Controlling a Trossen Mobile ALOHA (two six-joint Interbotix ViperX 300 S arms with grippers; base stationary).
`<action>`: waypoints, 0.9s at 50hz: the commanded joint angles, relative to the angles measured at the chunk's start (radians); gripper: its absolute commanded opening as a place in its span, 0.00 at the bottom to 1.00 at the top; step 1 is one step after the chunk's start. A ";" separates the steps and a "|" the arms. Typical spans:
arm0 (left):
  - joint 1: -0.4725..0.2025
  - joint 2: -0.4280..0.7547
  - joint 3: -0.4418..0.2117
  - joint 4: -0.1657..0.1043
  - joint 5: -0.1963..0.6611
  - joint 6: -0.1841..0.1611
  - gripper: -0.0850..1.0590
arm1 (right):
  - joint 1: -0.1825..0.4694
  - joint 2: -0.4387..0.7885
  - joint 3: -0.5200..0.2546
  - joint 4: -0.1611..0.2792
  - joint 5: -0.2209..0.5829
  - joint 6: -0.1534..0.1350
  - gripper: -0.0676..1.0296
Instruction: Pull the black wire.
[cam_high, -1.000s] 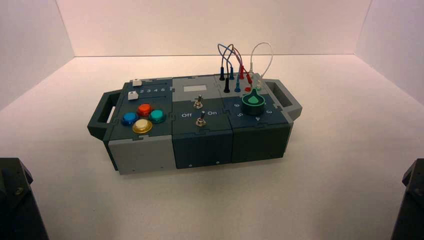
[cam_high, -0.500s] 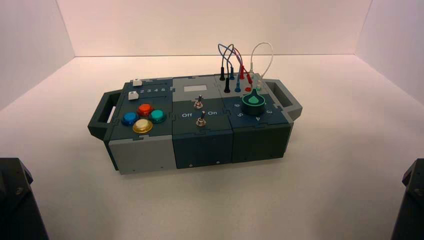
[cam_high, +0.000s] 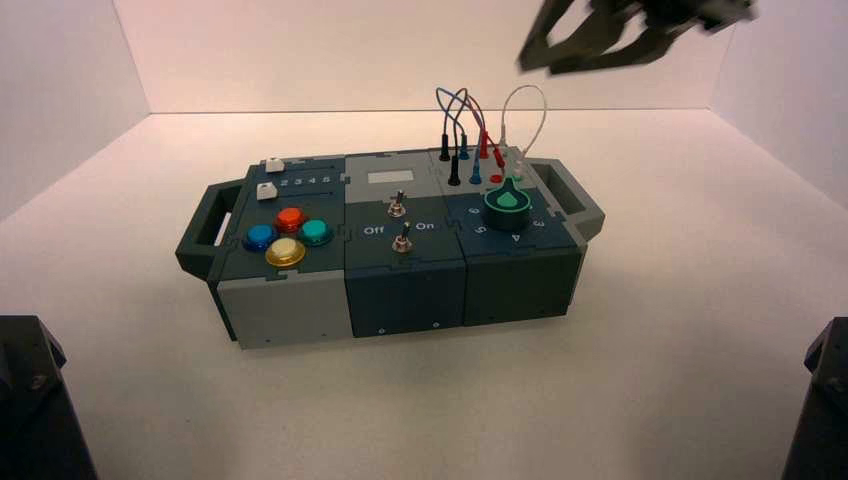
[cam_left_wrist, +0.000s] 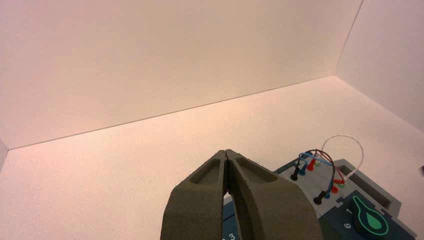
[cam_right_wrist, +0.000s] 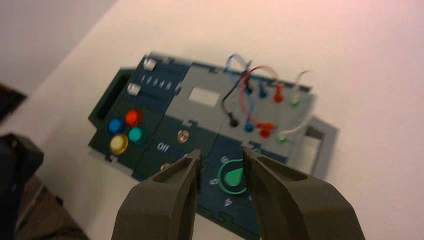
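Note:
The black wire (cam_high: 454, 172) stands plugged in at the back right of the box (cam_high: 400, 290), both black plugs in sockets beside the blue and red plugs. It also shows in the right wrist view (cam_right_wrist: 233, 120) and the left wrist view (cam_left_wrist: 317, 200). My right gripper (cam_high: 545, 62) hangs high above and in front of the box's right end, open and empty (cam_right_wrist: 221, 152), well apart from the wire. My left gripper (cam_left_wrist: 227, 151) is shut and empty, away from the wires.
Blue, red and white wires loop beside the black one. A green knob (cam_high: 508, 205) sits in front of them. Two toggle switches (cam_high: 400, 222) stand mid-box and four coloured buttons (cam_high: 287, 235) at its left. White walls surround the table.
My right gripper has come into the high view at the top right, above and in front of the box's right end. The box and wires have not moved.

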 joint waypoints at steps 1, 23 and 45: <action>-0.005 0.011 -0.014 -0.002 -0.005 -0.002 0.05 | 0.012 0.126 -0.066 0.002 -0.032 -0.014 0.47; -0.127 0.100 -0.023 -0.005 0.067 -0.011 0.05 | 0.012 0.508 -0.270 -0.038 -0.041 -0.023 0.50; -0.258 0.195 -0.011 -0.021 0.196 -0.086 0.05 | -0.006 0.621 -0.339 -0.040 -0.043 -0.020 0.50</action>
